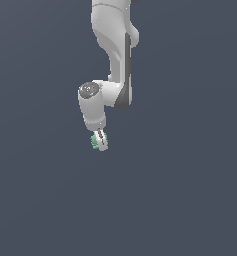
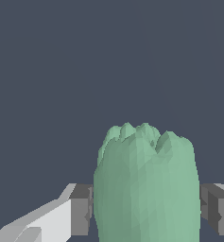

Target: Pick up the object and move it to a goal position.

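The object is a mint-green lumpy block with a ridged, rounded edge. In the wrist view it fills the space between my two grey pads, which press on its two sides. In the exterior view the white arm hangs down from the top, and my gripper is shut on the small green block, which shows at the exterior view's left side of the fingers. The block looks held above the flat dark surface. No goal marker shows in either view.
A plain dark blue-grey surface fills both views. The white arm links come down from the top middle of the exterior view.
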{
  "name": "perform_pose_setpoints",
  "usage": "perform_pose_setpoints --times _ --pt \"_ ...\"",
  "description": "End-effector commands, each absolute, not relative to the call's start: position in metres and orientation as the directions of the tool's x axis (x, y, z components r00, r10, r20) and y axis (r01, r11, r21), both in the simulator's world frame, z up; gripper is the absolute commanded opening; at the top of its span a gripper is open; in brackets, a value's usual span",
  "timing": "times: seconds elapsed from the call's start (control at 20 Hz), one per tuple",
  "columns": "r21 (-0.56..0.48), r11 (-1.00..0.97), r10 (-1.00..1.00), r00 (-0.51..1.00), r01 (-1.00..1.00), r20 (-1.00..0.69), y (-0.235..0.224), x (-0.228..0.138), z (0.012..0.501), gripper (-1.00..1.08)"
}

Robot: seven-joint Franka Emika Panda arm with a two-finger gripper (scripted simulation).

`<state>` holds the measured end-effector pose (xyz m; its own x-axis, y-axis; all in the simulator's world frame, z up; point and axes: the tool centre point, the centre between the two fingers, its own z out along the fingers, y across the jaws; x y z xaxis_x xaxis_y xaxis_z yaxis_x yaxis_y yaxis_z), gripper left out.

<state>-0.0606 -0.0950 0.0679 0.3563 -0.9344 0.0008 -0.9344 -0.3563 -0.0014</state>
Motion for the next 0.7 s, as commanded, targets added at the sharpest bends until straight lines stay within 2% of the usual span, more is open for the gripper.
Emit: perform_pose_setpoints --times 0.0,0.65 --pt "0.000 -0.356 -0.935 0.356 -0.935 0.000 -0.095 -0.061 0.067 -1.00" --pt "-0.002 -0.356 -0.934 0.356 -0.934 0.000 -0.092 -0.067 0.080 -1.00"
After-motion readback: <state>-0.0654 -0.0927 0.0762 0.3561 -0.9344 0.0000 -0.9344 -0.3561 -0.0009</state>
